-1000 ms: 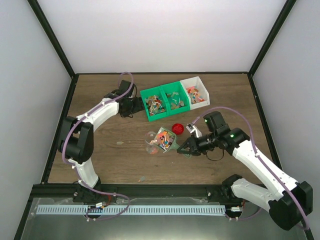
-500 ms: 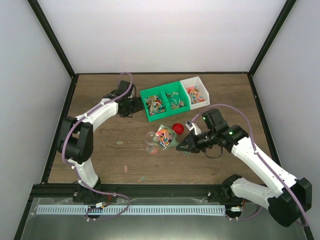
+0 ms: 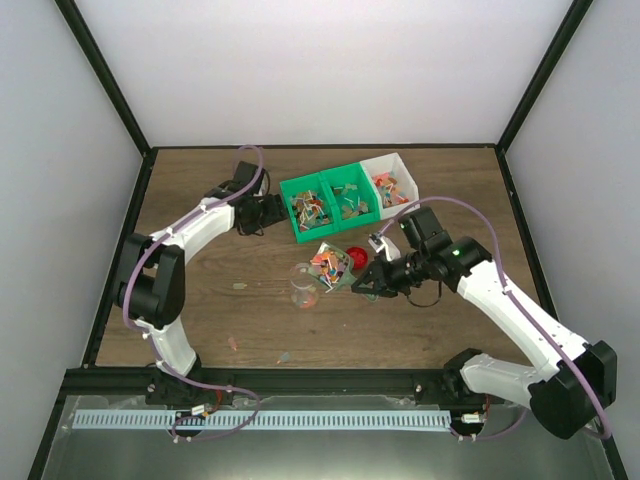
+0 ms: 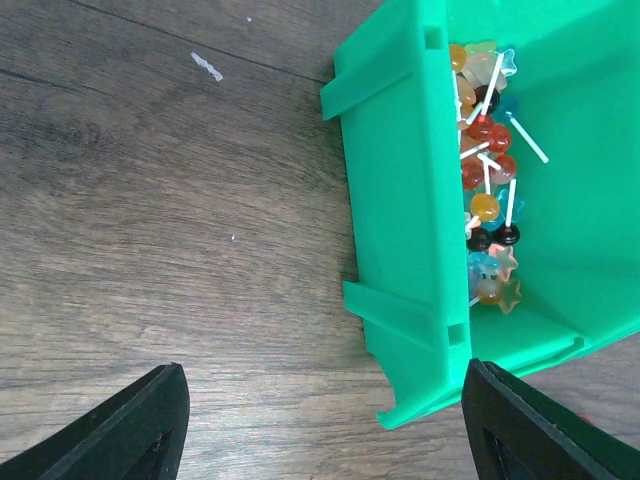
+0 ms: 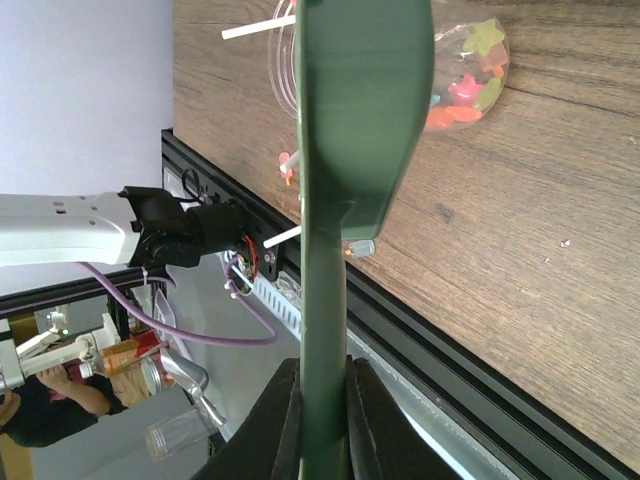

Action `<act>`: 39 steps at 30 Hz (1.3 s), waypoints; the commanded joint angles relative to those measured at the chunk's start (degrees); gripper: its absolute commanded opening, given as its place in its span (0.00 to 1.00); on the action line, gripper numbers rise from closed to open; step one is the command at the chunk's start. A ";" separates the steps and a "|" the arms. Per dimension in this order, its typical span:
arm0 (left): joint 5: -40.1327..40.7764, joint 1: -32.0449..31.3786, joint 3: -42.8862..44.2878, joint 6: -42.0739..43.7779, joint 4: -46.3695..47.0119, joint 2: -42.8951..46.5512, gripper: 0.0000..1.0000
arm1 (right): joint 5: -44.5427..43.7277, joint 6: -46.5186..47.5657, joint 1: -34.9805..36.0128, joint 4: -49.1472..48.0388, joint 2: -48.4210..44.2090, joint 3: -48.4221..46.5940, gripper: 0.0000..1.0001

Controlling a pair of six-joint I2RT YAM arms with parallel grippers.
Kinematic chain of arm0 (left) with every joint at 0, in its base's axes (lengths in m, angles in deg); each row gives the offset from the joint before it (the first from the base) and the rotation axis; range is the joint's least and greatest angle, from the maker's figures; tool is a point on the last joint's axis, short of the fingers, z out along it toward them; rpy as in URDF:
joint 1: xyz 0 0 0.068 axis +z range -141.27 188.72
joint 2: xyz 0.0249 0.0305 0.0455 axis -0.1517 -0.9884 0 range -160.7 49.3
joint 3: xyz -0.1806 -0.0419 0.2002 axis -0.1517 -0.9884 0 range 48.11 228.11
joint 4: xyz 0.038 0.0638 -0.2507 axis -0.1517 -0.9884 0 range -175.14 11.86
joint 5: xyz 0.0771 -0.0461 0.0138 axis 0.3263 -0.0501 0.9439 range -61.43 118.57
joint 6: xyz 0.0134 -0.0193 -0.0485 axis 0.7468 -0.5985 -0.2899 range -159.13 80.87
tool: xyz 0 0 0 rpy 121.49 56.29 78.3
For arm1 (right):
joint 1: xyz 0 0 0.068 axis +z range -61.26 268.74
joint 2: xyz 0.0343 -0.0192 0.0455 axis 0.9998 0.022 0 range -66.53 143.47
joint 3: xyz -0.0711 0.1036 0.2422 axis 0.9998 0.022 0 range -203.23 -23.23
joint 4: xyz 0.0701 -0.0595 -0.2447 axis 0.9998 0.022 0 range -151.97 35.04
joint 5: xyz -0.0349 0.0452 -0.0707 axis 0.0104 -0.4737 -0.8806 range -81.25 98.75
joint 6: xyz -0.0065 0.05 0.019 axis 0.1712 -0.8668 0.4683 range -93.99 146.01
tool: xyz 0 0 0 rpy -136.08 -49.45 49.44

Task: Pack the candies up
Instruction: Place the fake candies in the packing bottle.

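Because the candies (image 3: pixel 327 264) are tiny, light and loose, some on thin white sticks, you would likely lose them pinching one by one; I judge they travel better heaped on the green scoop (image 5: pixel 352 120). Take hold of the scoop by its stiff narrow handle, not by the sweets. A heap sits on the scoop now, raised above the table between the clear jar (image 3: pixel 303 286) and the red lid (image 3: pixel 357 256). More lie in the two green bins (image 4: pixel 400 210) and the white bin (image 3: pixel 398 166) behind, and the right wrist view shows a few inside clear plastic past the blade.

Your right gripper (image 5: pixel 322 415) is clamped tight on the scoop's handle, one finger pressed to each side. That arm reaches in from the right, elbow bent, forearm angled toward the table's middle, the blade pointing at the jar. A sharp tilt will probably spill the load short of the mouth.

Your left gripper (image 4: pixel 340 428) stands wide apart and holds nothing. Its arm stretches far forward, wrist looking down at the outer wall of the left green bin, fingers just beside it
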 commanded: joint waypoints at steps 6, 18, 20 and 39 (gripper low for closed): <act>-0.82 0.95 -0.24 0.52 0.86 1.12 0.76 | -1.80 2.98 0.55 3.48 1.53 -4.63 0.01; -1.50 1.19 -0.35 0.39 1.42 1.05 0.76 | -3.78 4.24 0.55 6.73 2.67 -8.19 0.01; -1.65 1.18 -0.30 0.41 1.58 1.00 0.76 | -3.90 4.44 0.55 7.10 2.89 -8.67 0.01; -2.05 1.47 -0.42 0.72 1.72 1.01 0.76 | -4.25 3.88 2.31 7.78 4.21 -10.76 0.01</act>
